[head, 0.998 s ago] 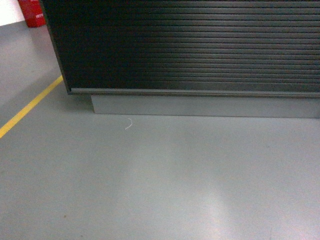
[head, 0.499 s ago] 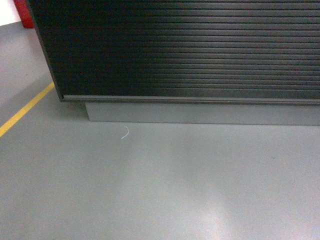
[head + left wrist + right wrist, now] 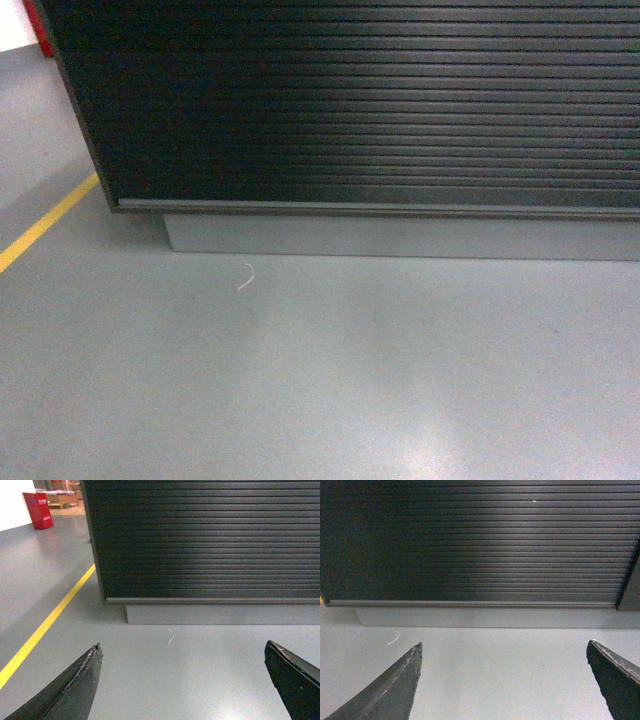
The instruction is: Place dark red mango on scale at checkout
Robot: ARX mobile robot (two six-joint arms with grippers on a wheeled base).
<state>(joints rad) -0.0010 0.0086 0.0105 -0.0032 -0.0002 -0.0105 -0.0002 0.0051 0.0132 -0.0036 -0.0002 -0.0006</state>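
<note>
Ahead of base: long black checkout counter with horizontally ribbed dark front [image 3: 380, 100] and grey base plinth [image 3: 400, 237] fills the head view; counter top is not seen in any view.
Floor: smooth grey floor [image 3: 320, 380], a painted yellow line [image 3: 45, 225] off to the left, a small white curl of thread [image 3: 245, 277] just in front of the plinth, a red bin [image 3: 38, 510] far back left.
Left claw: left gripper [image 3: 185, 680] is spread wide, nothing is held between its black fingers [image 3: 75, 685].
Right claw: right gripper [image 3: 505, 680] is likewise spread wide and empty, aimed at the ribbed front.
Mango: dark red mango is not shown in any view; position relative to either claw cannot be given.
Scale: white platform scale is not shown either; presumably up on the counter, unconfirmed.
Risk 1: base is judged close to the plinth, arms are held low; contact with the ribbed front is possible if the drive runs on.
Risk 2: nothing is gripped, so placing cannot be started until the mango is found.
Risk 3: cameras are pitched at the floor, so targets above go unseen.
</note>
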